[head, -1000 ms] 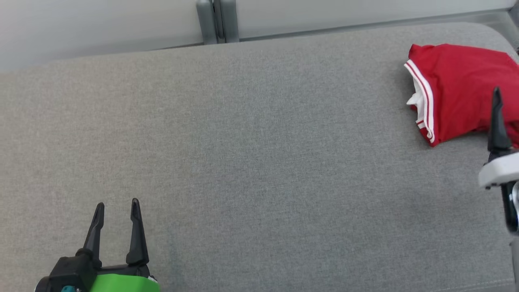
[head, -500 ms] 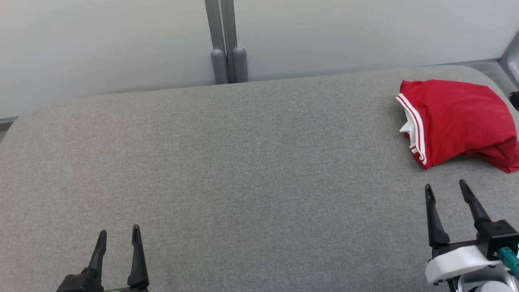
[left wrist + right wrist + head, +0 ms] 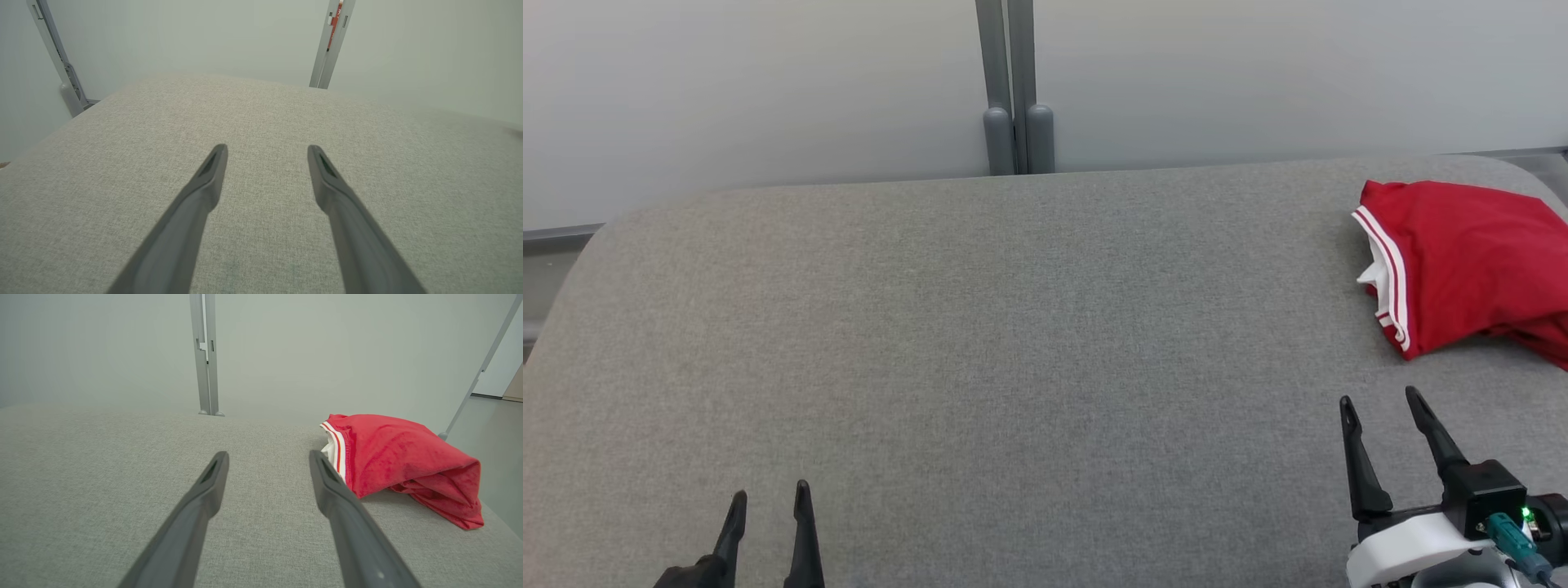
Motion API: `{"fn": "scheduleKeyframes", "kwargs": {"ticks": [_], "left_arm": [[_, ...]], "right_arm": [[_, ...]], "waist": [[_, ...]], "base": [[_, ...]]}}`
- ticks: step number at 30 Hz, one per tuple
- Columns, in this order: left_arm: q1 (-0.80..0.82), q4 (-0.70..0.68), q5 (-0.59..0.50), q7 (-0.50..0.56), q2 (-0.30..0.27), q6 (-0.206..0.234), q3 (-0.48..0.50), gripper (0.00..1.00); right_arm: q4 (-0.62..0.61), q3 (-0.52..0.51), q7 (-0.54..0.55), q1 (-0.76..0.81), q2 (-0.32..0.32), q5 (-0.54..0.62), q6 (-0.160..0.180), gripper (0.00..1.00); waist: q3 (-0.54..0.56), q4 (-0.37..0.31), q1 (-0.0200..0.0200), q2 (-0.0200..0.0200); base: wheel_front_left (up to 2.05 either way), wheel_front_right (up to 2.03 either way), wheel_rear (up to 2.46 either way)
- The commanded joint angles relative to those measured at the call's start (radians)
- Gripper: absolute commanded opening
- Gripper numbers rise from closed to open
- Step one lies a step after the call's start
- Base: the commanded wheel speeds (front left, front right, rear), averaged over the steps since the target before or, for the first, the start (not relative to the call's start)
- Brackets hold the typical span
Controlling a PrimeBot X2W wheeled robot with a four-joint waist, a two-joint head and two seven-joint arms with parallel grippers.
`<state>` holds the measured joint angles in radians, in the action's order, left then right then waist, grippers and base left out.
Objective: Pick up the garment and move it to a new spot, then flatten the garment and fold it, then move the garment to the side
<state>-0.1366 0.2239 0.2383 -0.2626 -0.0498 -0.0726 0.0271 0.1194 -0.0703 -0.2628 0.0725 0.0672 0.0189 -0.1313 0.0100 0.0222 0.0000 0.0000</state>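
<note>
Garment (image 3: pixel 1470 261) on cushion (image 3: pixel 1013 343) (far right)

Lit brightly and evenly, diffuse in all three views. Casts only a soft, narrow shadow under the near edge of the garment (image 3: pixel 1462 253) onto the grey cushion (image 3: pixel 1013 367). Renders the head view sharp, with the fabric weave legible. Shows a paler, greenish cast in both wrist views. Tilts the posts (image 3: pixel 333 45) toward the frame edges through wide-angle distortion. Blurs the fingers (image 3: pixel 192 220) near the bottom edge.
</note>
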Motion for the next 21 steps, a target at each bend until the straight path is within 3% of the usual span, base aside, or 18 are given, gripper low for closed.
{"fn": "scheduleKeyframes", "kwargs": {"ticks": [1, 5, 21], "left_arm": [[-0.001, 0.006, 0.000, 0.001, 0.000, -0.001, 0.000, 0.00], [-0.009, 0.043, 0.002, 0.007, 0.004, -0.001, -0.001, 0.00], [0.048, 0.039, 0.286, 0.084, 0.003, -0.013, 0.019, 0.00]], "right_arm": [[0.005, 0.000, 0.000, 0.000, -0.001, -0.001, 0.000, 0.00], [0.044, 0.002, 0.005, 0.009, -0.011, -0.002, 0.000, 0.00], [0.061, -0.010, 0.084, -0.034, -0.012, -0.339, 0.000, 0.00]], "waist": [[0.000, 0.001, 0.0000, 0.0000], [0.000, 0.001, 0.0000, 0.0000], [-0.001, -0.002, 0.0000, 0.0000]], "base": [[0.00, 0.00, 0.00], [0.00, 0.00, 0.00], [0.00, 0.00, 0.00]]}}
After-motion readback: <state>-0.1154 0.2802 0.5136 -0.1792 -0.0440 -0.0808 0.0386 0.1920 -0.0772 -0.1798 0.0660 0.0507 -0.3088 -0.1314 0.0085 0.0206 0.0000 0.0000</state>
